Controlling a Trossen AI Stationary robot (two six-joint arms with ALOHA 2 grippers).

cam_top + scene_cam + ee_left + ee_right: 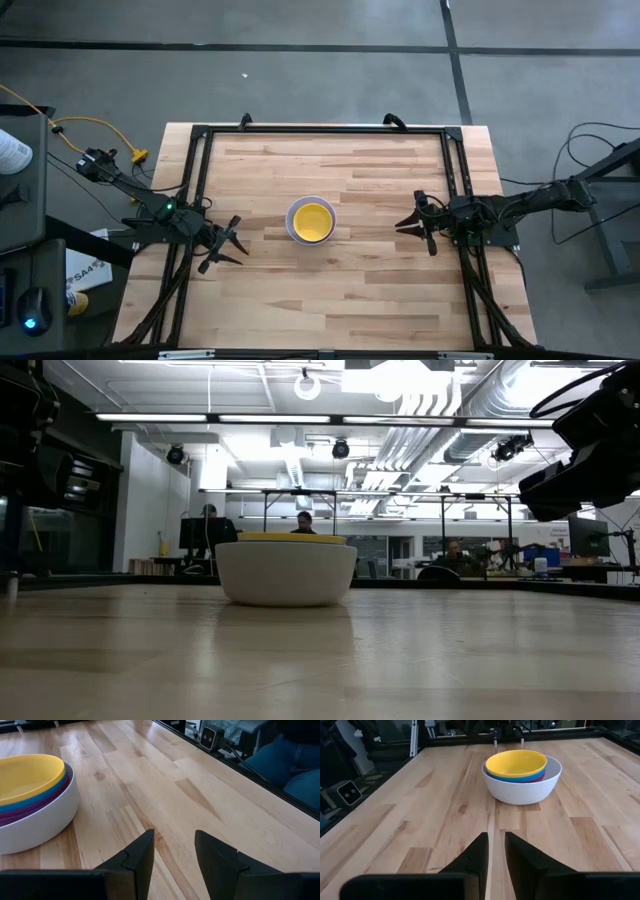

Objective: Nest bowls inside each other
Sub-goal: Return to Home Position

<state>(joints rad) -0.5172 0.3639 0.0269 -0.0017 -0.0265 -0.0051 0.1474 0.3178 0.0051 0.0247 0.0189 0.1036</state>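
Bowls nested on the desk, both end effectors empty and clear of the stack.

The white bowl [286, 575] sits upright on the desk [380, 290]. Nested inside it you can see a purple bowl [20, 812], a blue bowl [520, 778] and, topmost, a yellow bowl [516, 762]. The stack lies between your two end effectors, ahead of each one's fingertips and well apart from both. The left end effector [228, 243] has its fingers moderately spread and holds nothing. The right end effector [412, 228] has its fingers parted only by a narrow slit and also holds nothing.
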